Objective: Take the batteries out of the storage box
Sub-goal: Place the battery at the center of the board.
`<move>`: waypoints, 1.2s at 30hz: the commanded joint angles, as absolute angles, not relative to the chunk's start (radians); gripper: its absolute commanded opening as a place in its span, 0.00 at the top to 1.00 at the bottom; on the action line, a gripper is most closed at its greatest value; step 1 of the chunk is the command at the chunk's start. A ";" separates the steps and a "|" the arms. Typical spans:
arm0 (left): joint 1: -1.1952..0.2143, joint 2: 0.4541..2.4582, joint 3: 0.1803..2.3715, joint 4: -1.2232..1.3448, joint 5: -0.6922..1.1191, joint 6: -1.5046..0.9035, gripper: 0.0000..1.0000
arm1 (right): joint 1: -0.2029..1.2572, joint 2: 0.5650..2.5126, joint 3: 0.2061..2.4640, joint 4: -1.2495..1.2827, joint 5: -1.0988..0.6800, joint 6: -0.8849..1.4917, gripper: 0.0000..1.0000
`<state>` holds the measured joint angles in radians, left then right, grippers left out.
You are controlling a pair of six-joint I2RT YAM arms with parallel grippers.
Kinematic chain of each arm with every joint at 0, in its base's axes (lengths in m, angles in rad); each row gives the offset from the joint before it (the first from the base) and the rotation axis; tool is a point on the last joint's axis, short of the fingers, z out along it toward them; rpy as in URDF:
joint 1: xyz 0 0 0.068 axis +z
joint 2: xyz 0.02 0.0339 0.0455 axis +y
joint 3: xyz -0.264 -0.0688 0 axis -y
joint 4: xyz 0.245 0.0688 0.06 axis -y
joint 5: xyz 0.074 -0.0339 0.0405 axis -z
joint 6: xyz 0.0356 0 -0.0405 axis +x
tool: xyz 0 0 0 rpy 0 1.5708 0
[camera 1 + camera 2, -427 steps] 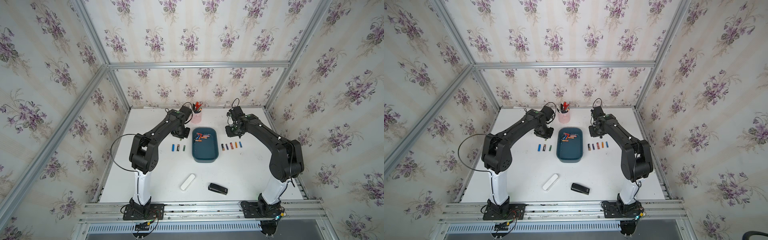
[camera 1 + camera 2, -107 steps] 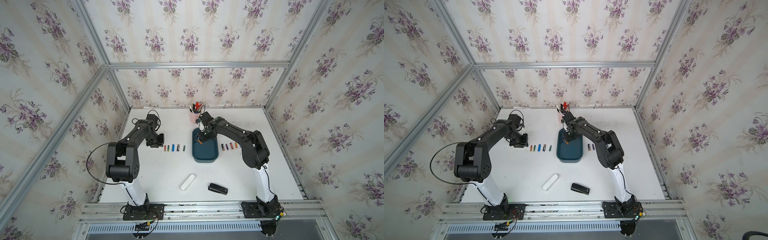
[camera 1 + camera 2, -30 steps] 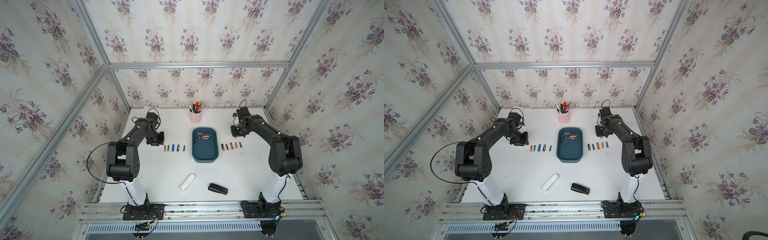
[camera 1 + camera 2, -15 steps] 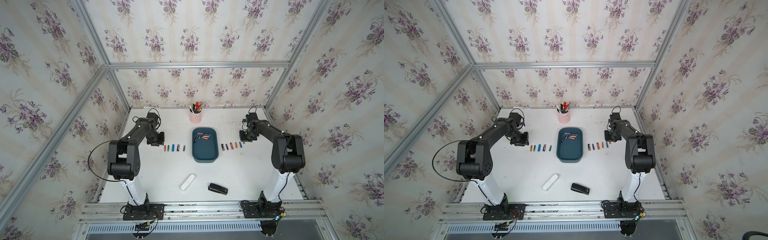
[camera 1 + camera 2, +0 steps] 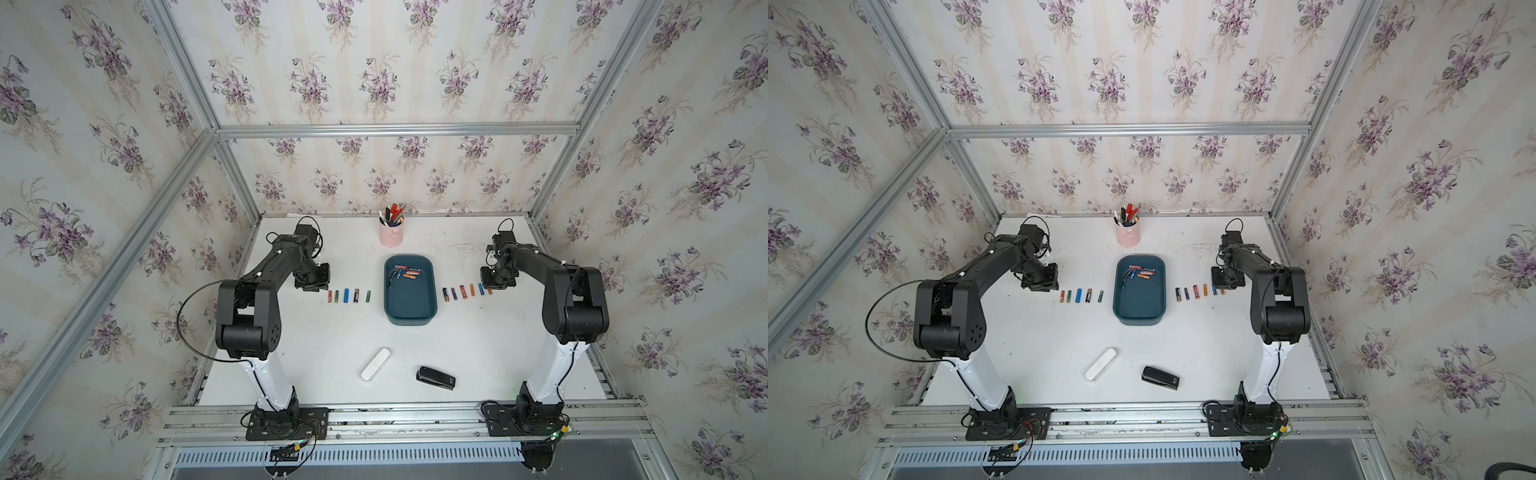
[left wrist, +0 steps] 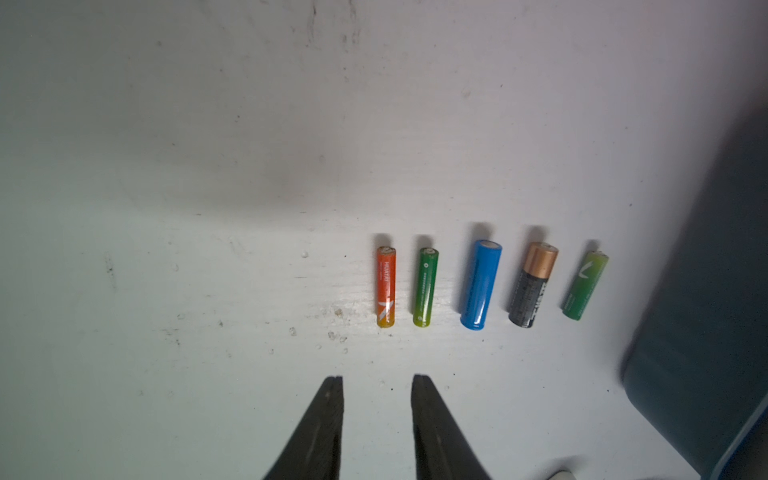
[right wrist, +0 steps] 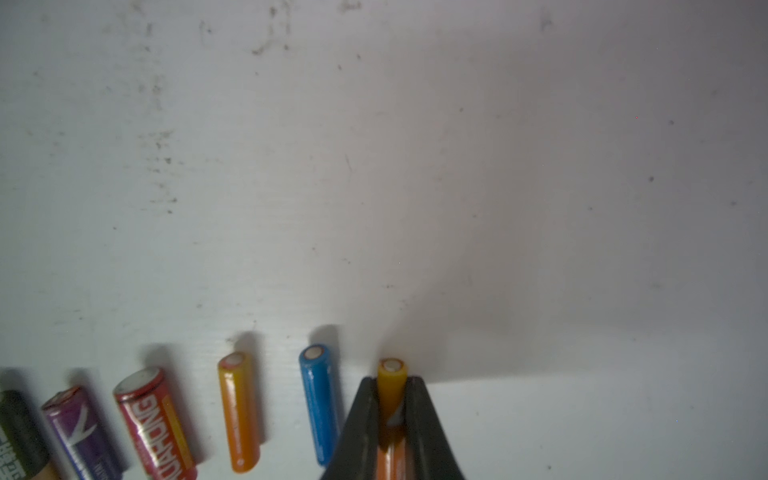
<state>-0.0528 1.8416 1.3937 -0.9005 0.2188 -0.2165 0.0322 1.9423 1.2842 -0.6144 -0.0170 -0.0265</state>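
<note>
The teal storage box (image 5: 411, 309) (image 5: 1139, 309) sits mid-table, with several batteries (image 5: 405, 273) (image 5: 1139, 273) heaped at its far end. Left of it lies a row of several batteries (image 5: 347, 295) (image 6: 481, 284). My left gripper (image 5: 312, 286) (image 6: 376, 380) hovers by that row's outer end, open and empty. A second row (image 5: 461, 292) (image 7: 239, 415) lies right of the box. At its outer end my right gripper (image 5: 496, 283) (image 7: 390, 380) is shut on an orange-yellow battery (image 7: 390, 370), low over the table beside a blue battery (image 7: 320, 407).
A pink pen cup (image 5: 390, 233) stands behind the box. A white oblong case (image 5: 375, 364) and a black device (image 5: 435, 377) lie near the front edge. The box wall (image 6: 706, 332) shows in the left wrist view.
My right gripper has carried the orange-yellow battery rightward and down to the outer end of the right row. The left arm has moved leftward.
</note>
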 commanded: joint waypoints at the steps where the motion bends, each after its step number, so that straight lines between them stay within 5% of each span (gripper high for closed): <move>1: -0.054 1.842 1.397 -0.913 0.220 -0.214 0.66 | 0.031 1.956 1.278 -0.600 -0.016 -0.030 0.87; 28: -0.070 1.836 1.440 -0.946 0.202 -0.218 0.65 | 0.030 1.920 1.322 -0.622 -0.019 -0.025 0.74; 36: -0.189 1.869 1.612 -1.065 0.056 -0.231 0.65 | 0.039 1.864 1.373 -0.650 -0.033 0.009 0.73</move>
